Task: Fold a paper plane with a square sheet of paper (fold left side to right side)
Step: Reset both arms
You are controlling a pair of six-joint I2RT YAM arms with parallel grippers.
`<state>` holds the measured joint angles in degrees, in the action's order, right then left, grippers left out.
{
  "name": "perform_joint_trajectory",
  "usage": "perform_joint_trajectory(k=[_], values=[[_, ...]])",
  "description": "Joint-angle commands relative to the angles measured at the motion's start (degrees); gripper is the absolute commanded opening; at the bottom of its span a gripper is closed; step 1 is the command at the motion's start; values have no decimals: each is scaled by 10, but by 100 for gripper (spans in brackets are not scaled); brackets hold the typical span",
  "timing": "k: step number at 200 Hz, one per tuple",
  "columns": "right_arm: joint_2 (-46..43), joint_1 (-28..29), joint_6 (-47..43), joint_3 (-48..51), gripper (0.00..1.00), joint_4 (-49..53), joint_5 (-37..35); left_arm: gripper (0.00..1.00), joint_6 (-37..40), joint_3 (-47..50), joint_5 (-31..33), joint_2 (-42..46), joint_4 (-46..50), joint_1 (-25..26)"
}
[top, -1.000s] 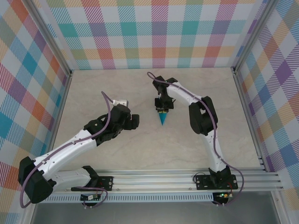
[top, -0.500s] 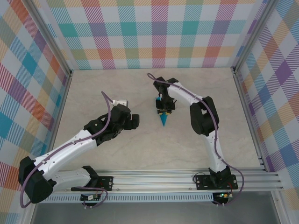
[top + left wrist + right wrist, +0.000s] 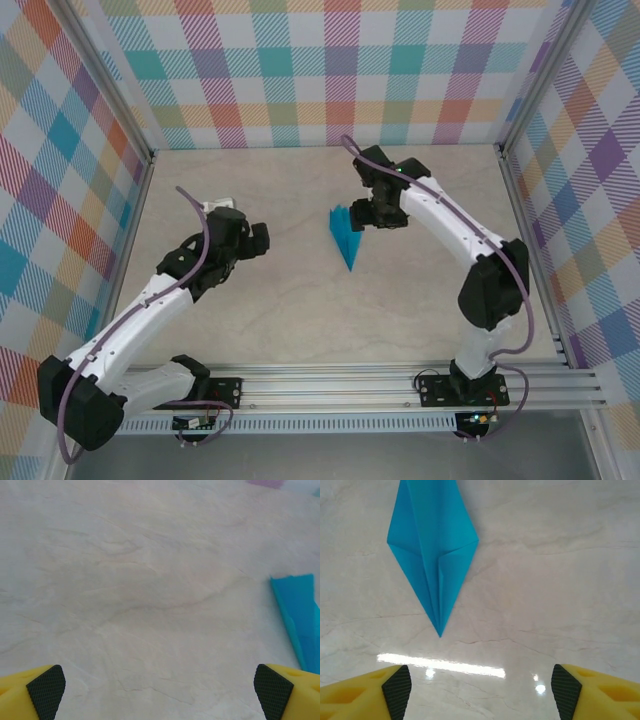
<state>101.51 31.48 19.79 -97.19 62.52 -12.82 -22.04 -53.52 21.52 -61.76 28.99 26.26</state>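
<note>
The turquoise-blue square sheet of paper lies folded as a narrow pointed paper plane [image 3: 345, 237] flat on the table, its tip toward the arm bases. In the right wrist view the paper plane [image 3: 432, 555] shows layered creases and lies ahead of my right gripper [image 3: 481, 692], which is open with bare table between its pads. From above, the right gripper [image 3: 368, 217] hovers just right of the plane, apart from it. My left gripper [image 3: 257, 240] stands well to the plane's left. In the left wrist view the left gripper [image 3: 159, 692] is open and holds nothing, with the plane's edge [image 3: 300, 625] at the far right.
The marble-look table [image 3: 250, 320] is fenced by checked walls [image 3: 320, 70] at the back and both sides. A metal rail [image 3: 340, 385] runs along the near edge under the arm bases. Open tabletop lies in front of the plane.
My right gripper opened, let go of the plane and drew back to the right. The plane now lies free and spread wider. My left arm pulled back to the left.
</note>
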Motion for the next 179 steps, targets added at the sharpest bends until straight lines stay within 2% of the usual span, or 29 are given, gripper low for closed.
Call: perform_joint_trajectory(k=[1,13,28,57,93,123,143,159,179], values=[[-75,-21,-33,60,90,-43,-82,100,11,-5,-17,-2,-50,-78],[-118,-35,-43,103,100,-82,-101,100,9,11,-17,-11,-78,-117],[-172,-60,-61,173,99,-141,-114,100,15,42,20,-23,-142,-140],[-258,-127,-97,323,100,-269,-124,100,46,83,85,-59,-236,-145],[-287,-198,-147,496,100,-455,-123,100,100,112,147,-119,-311,-145],[-257,-229,-150,567,100,-590,-63,100,171,157,125,-149,-408,-145],[-240,-231,-172,616,100,-728,-38,100,211,179,102,-176,-465,-146],[-217,-238,-183,639,100,-822,-15,100,232,204,77,-196,-526,-147],[-184,-245,-207,653,100,-892,10,100,235,241,33,-216,-617,-159]])
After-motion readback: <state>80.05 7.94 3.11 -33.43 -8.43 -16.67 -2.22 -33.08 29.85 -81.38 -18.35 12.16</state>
